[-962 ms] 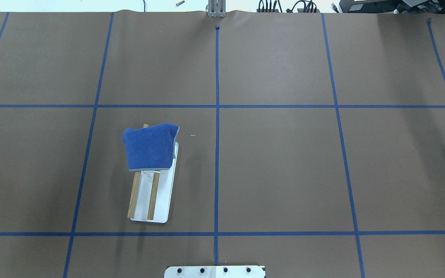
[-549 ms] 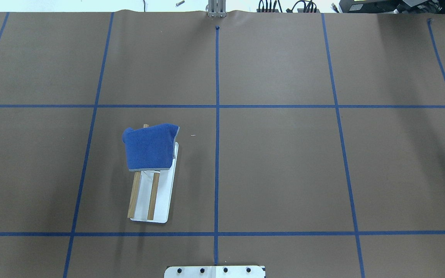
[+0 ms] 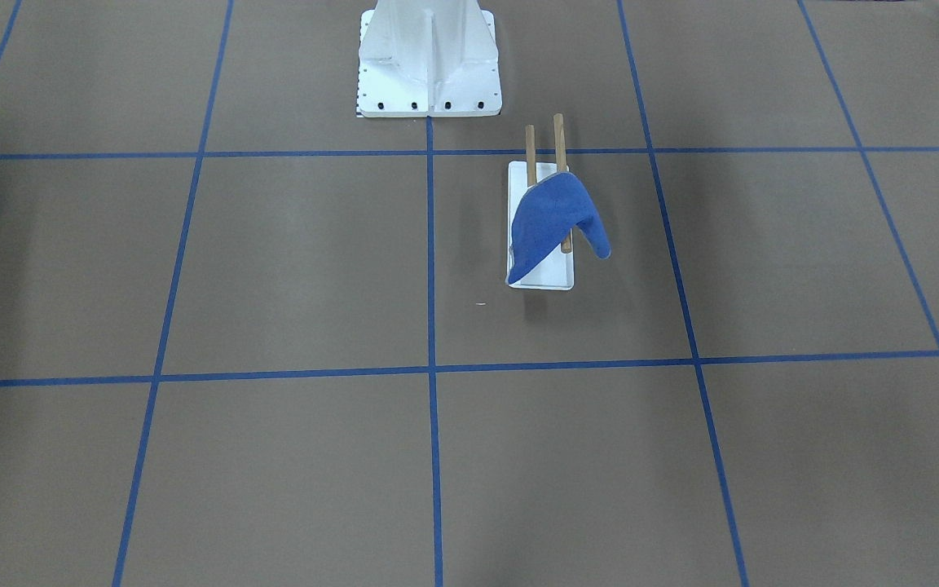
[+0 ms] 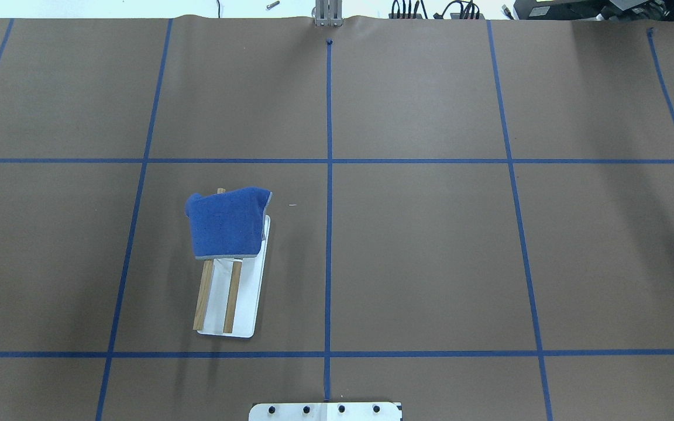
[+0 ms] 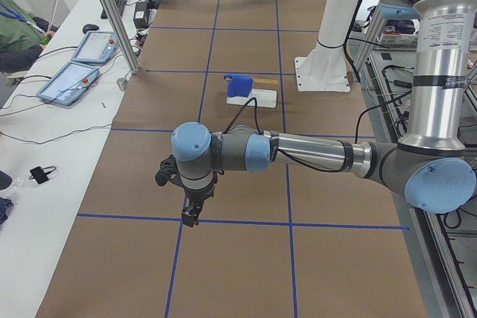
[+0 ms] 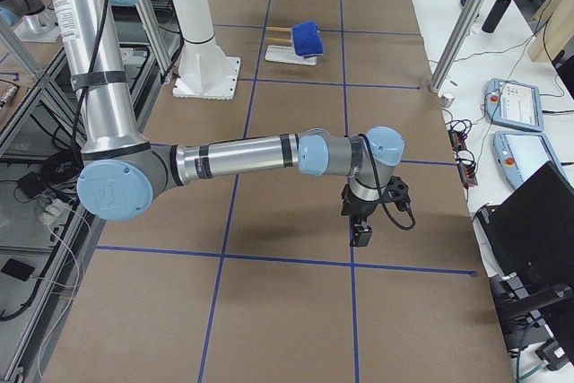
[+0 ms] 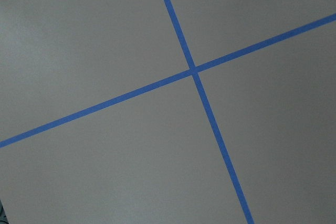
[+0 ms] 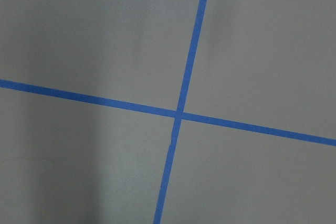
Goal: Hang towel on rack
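The towel (image 4: 227, 224) is hanging draped across both wooden dowels of the rack (image 4: 248, 292), covering the rod ends farthest from the robot and leaving the nearer ends bare. In the front-facing view one rounded corner is drooping past the rack's base plate on the robot's left side, while the other edge is slanting down over the plate itself. The rack is sitting flat on the counter (image 4: 430, 251), its bare rod ends pointing toward the white pedestal (image 3: 429, 57) standing near it.

The left arm (image 5: 313, 154) is stretching low over the counter, well apart from the rack, its jaws pointing down above a crossing of blue tape lines (image 7: 193, 70); whether they are released or clenched cannot be told. The right arm (image 6: 242, 154) is reaching out well apart from the rack on the opposite side, and its jaws' state cannot be told either
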You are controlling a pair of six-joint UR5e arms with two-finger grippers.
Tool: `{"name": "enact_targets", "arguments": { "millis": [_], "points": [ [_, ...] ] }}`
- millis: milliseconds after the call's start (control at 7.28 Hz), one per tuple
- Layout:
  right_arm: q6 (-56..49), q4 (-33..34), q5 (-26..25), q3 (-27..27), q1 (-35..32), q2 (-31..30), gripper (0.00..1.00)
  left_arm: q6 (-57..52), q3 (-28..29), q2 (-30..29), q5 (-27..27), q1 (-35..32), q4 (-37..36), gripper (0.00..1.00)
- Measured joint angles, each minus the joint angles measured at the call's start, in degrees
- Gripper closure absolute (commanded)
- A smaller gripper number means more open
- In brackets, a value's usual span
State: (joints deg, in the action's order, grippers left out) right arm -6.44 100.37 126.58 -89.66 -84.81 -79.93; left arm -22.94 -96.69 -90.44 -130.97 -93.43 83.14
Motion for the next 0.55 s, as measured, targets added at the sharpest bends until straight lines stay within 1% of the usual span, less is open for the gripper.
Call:
{"name": "enact_targets", "arguments": {
  "millis": [549],
  "points": [
    [0.71,-0.08,1.53,-0.25,0.0,-0.62,0.0,0.0,0.24,0.31,0.01,0.0,0.0,0.02]
  ]
}}
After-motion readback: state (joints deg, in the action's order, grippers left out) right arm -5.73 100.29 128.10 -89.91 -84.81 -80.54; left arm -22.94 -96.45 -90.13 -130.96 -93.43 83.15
